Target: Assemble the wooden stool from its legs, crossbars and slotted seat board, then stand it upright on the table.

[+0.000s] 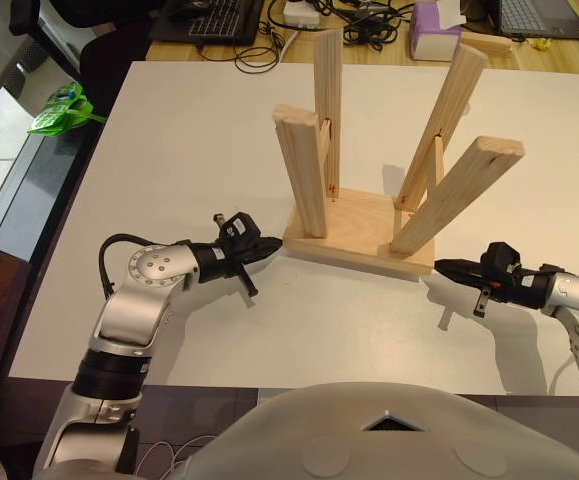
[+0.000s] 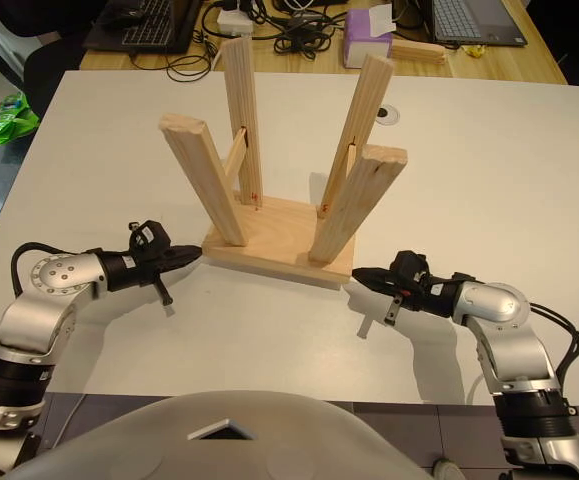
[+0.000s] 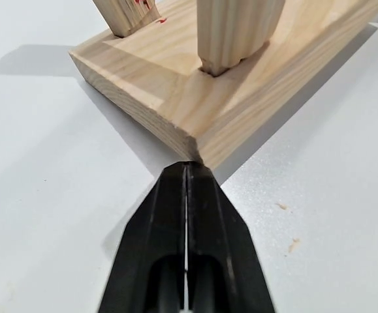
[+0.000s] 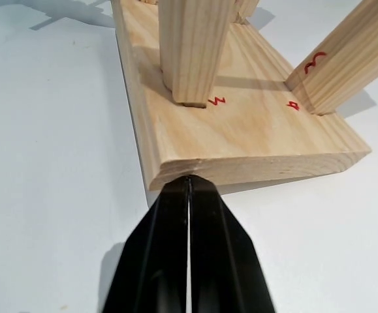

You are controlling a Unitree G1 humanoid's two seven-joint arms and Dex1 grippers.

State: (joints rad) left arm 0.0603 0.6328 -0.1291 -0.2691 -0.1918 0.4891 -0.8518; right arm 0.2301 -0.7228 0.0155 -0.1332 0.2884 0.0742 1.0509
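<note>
The wooden stool lies upside down on the white table, its seat board [image 1: 354,232] flat and several legs [image 1: 304,172] pointing up, with crossbars [image 1: 435,162] between them. My left gripper [image 1: 277,245] is shut, its tip touching the board's near left corner [image 3: 190,149]. My right gripper [image 1: 440,267] is shut too, its tip against the board's near right corner [image 4: 175,171]. Red numbers [image 4: 216,101] mark the leg slots.
The table's [image 1: 189,150] back edge meets a desk with a keyboard [image 1: 209,18], cables [image 1: 369,20], a purple tissue box [image 1: 436,30] and a laptop [image 1: 539,15]. A green bag [image 1: 61,108] lies off the table's left side. Open surface spreads left and right of the stool.
</note>
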